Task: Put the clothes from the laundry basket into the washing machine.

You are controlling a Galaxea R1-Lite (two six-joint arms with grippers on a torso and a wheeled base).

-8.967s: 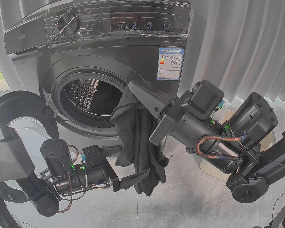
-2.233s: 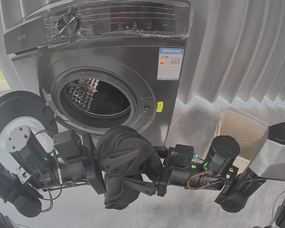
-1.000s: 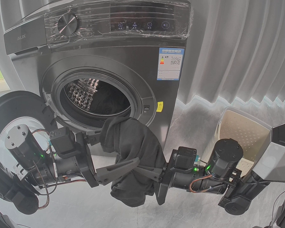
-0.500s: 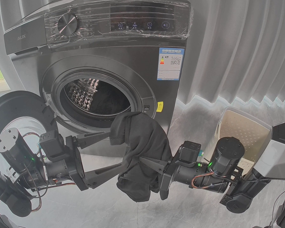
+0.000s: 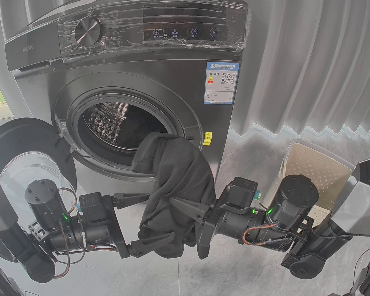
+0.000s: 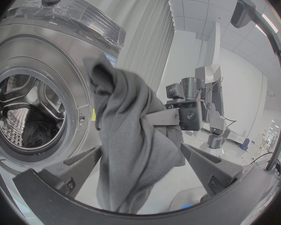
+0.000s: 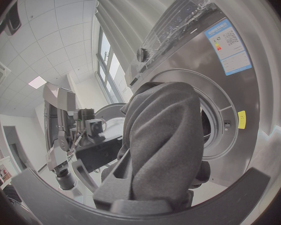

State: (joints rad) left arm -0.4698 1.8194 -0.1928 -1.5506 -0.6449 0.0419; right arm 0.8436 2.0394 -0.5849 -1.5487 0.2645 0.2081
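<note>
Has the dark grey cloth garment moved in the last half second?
Yes. The dark grey cloth garment moved up and left, now overlapping the washing machine's round drum opening.

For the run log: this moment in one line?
right hand: shut on dark garment | left hand: open around it | washing machine door: open

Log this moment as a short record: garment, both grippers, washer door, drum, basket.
garment: dark garment held up before the washing machine opening, not yet inside
right gripper: shut on the dark garment
left gripper: open, fingers either side of the garment's lower part
door: open, swung to the robot's left
drum: dark clothes lie inside
laundry basket: on the floor, right of the machine
</note>
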